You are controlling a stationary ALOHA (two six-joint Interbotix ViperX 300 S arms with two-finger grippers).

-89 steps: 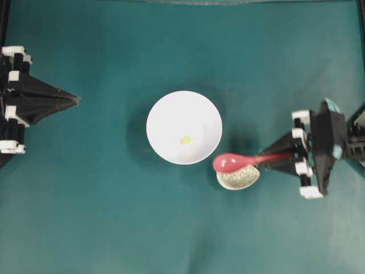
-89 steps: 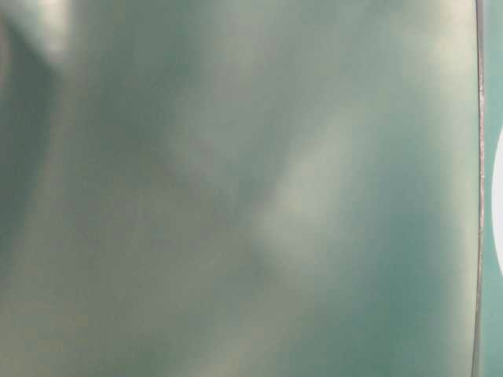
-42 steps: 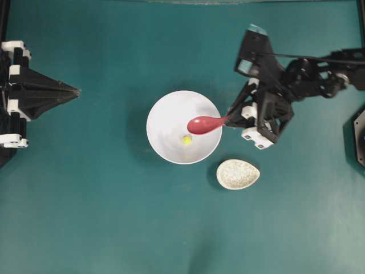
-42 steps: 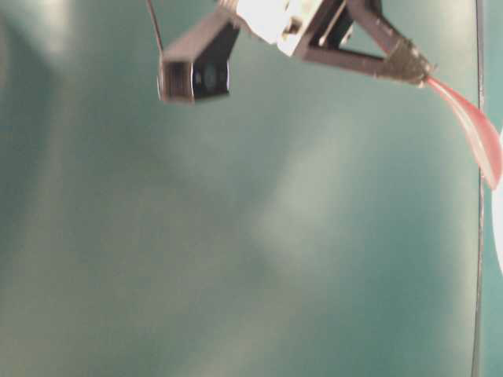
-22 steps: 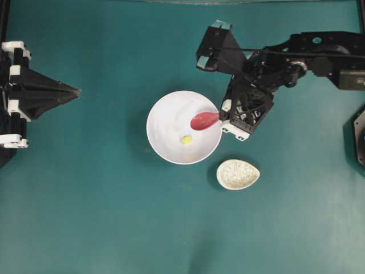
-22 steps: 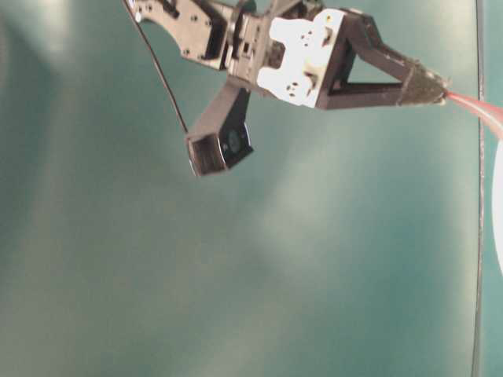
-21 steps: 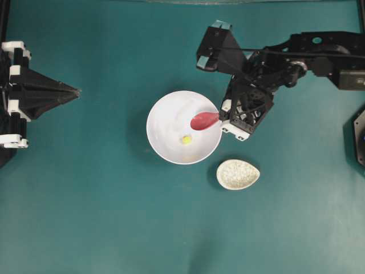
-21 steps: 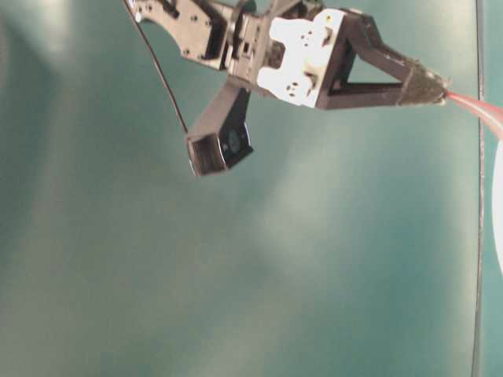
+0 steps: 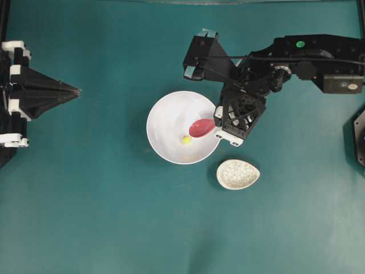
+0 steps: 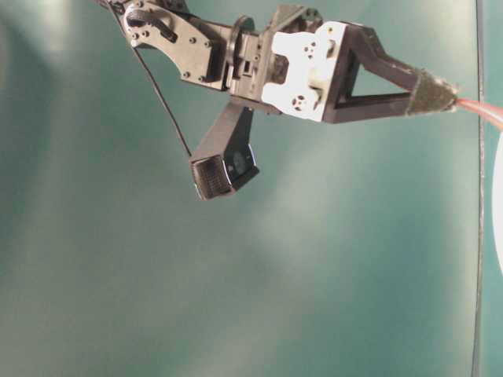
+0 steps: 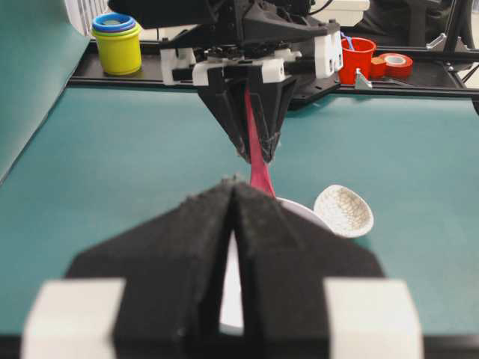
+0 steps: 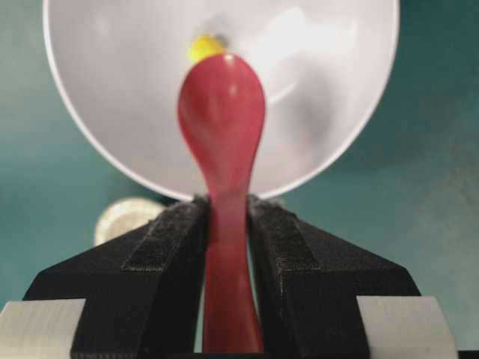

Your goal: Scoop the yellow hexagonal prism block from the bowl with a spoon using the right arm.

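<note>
The white bowl (image 9: 165,114) sits mid-table with the tiny yellow hexagonal prism block (image 9: 186,140) on its floor. My right gripper (image 9: 216,123) hovers at the bowl's right rim, shut on the handle of the pink-red spoon (image 9: 199,128). The scoop hangs inside the bowl, just right of the block. In the right wrist view the spoon (image 12: 222,112) points at the block (image 12: 203,47), whose lower part is hidden behind the scoop tip; whether they touch I cannot tell. My left gripper (image 9: 74,91) rests shut at the far left, well away from the bowl.
A small speckled teardrop dish (image 9: 238,174) lies just below and right of the bowl. The right arm (image 9: 308,54) stretches in from the upper right. Beyond the table's far edge stand a yellow cup (image 11: 120,48) and a red cup (image 11: 358,60).
The right arm has swung left and forward with the spoon. The scoop has moved from just outside the bowl's lower right rim up closer to the block. The left arm has stayed still.
</note>
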